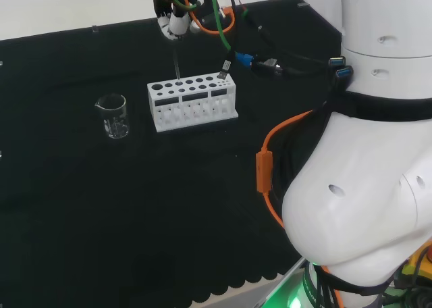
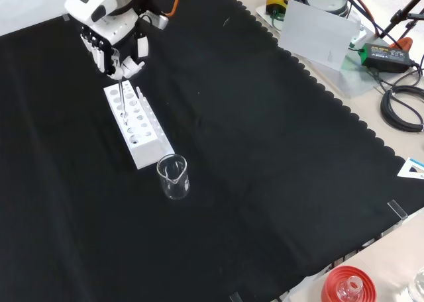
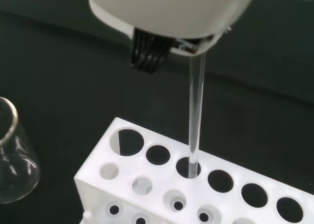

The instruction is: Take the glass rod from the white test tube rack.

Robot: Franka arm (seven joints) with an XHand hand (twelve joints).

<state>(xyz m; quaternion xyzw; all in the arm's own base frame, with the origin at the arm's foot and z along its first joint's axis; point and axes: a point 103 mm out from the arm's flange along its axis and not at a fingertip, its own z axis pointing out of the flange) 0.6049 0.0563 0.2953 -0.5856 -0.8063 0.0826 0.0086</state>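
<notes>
Robot hand (image 2: 114,49) above far end of white rack (image 2: 138,131), fingers curled, pinching top of glass rod (image 3: 195,117). Rod hangs upright straight below robot hand, lower tip inside rack hole, third along far row in wrist view. Rack rests on black-clothed counter (image 2: 265,156). Clear beaker (image 2: 173,177) just beside rack's near end in front view.
</notes>
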